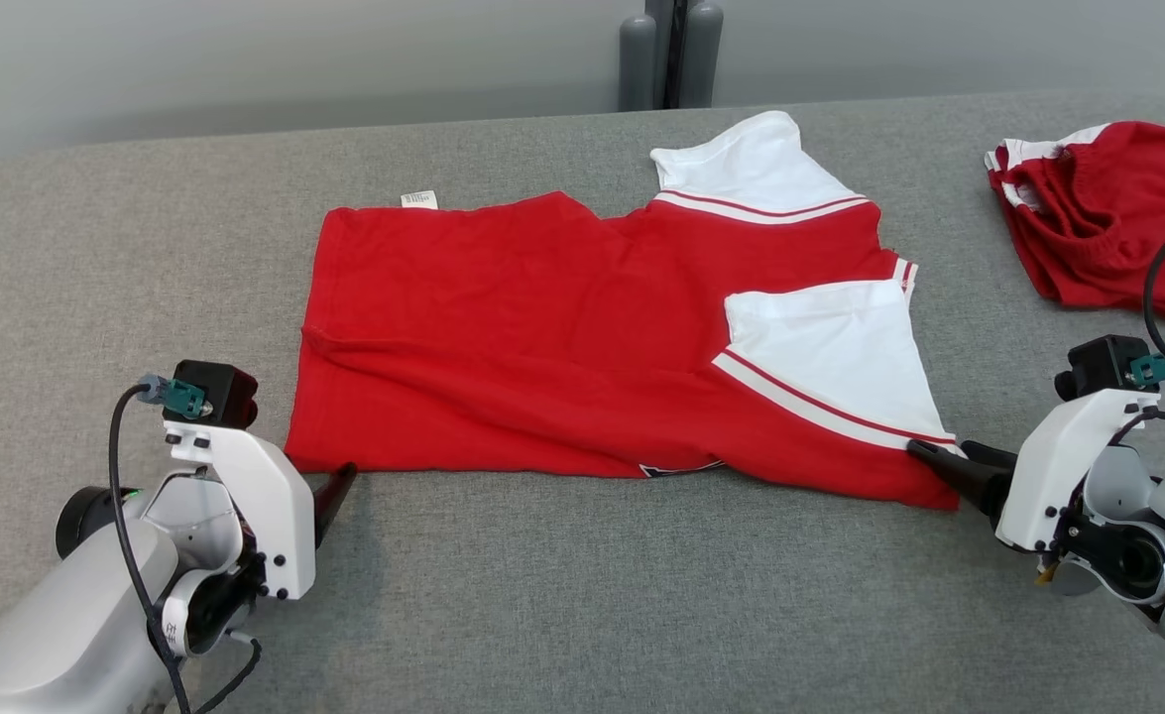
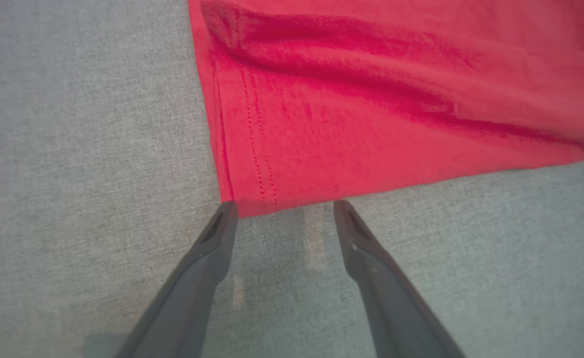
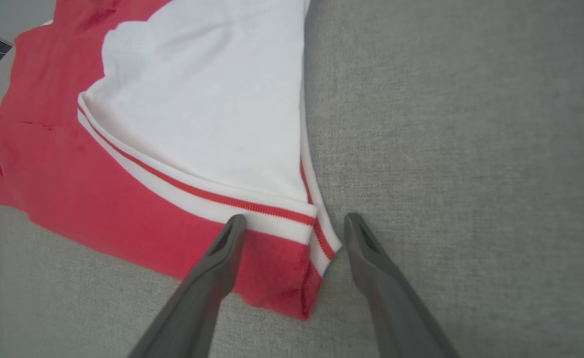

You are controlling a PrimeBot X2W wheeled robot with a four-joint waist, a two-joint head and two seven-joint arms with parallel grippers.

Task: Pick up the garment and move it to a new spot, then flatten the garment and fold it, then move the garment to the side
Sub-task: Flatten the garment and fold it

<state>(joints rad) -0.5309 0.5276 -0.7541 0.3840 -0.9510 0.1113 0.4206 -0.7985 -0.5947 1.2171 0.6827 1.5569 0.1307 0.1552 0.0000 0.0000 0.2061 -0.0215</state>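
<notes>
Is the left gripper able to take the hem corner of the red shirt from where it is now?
Likely yes: the open left gripper sits at the hem corner of the red shirt, fingertips at its edge, nothing between them.

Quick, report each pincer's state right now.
Left pincer: open, empty, tips at a corner of the red shirt.
Right pincer: open, empty, astride its sleeve corner.

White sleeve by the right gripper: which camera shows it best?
Right wrist view: the white sleeve lies close up, its striped corner inside the open right gripper. Head view shows the whole sleeve, smaller, over the red body. Left wrist view faces the red hem.
</notes>
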